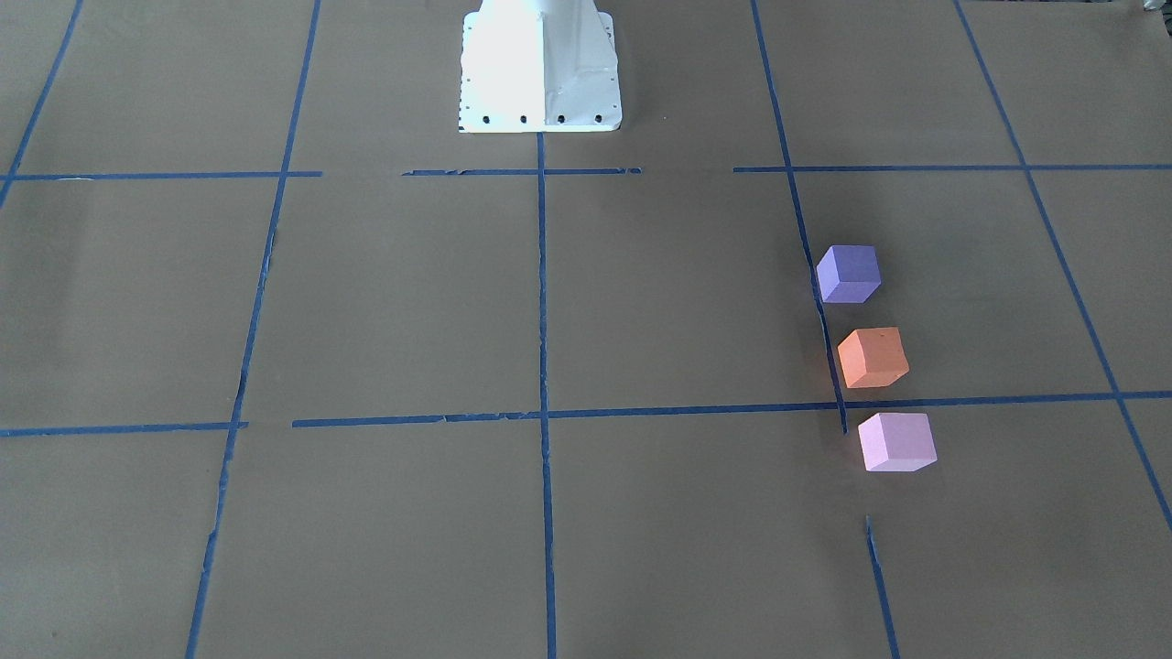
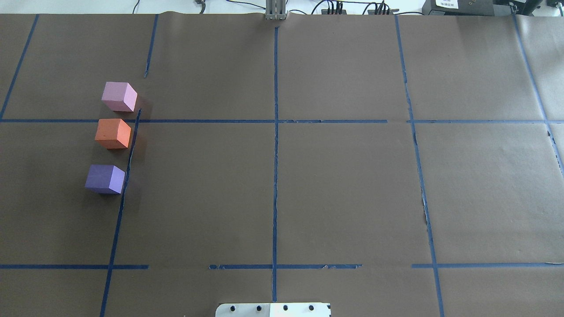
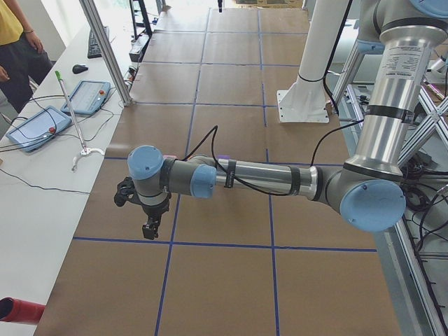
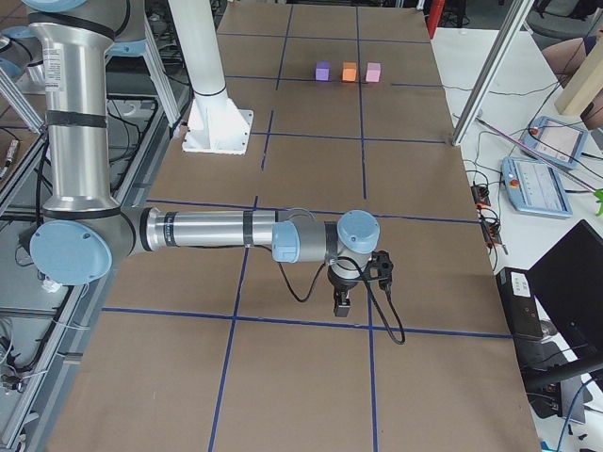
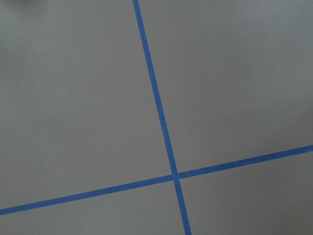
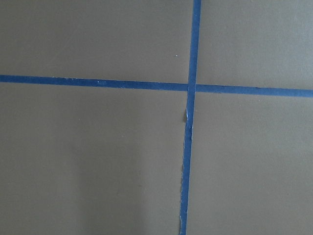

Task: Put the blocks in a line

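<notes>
My 3 blocks stand on the counter (image 2: 308, 198) at my left in a near-to-far row: purple block (image 2: 105, 179) nearest, orange block (image 2: 113, 133) in the middle, pink block (image 2: 119, 97) farthest. I judge the line made. My left gripper (image 3: 149, 229) and right gripper (image 4: 341, 305) hang well apart from them with no block in either. I cannot tell how far open they are.
</notes>
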Controlling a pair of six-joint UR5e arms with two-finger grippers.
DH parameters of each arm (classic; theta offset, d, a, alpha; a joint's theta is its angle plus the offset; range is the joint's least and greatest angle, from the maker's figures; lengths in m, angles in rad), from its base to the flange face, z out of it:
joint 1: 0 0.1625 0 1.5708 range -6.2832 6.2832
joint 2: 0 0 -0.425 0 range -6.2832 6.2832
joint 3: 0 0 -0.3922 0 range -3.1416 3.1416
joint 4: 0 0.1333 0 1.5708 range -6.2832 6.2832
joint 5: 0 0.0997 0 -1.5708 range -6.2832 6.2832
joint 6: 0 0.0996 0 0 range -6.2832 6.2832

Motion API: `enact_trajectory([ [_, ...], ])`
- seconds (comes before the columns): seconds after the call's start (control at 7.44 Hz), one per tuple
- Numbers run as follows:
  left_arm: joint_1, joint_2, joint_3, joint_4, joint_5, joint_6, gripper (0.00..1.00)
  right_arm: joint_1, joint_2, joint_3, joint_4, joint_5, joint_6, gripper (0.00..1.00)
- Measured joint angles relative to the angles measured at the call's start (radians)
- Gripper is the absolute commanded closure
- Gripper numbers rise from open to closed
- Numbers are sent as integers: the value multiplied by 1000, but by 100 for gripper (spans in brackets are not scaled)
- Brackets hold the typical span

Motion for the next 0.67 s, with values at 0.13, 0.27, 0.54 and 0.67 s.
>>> enact_trajectory([
  [0.13,-3,4,-1,6,-1,2,0,0,0,0,0,0,0,0],
  [0.27,-3,11,-1,7,0,5,0,0,0,0,0,0,0,0],
  [0.54,-12,37,2,-2,-6,43,0,0,0,0,0,0,0,0],
  [0.67,-16,44,4,-3,-11,53,0,0,0,0,0,0,0,0],
])
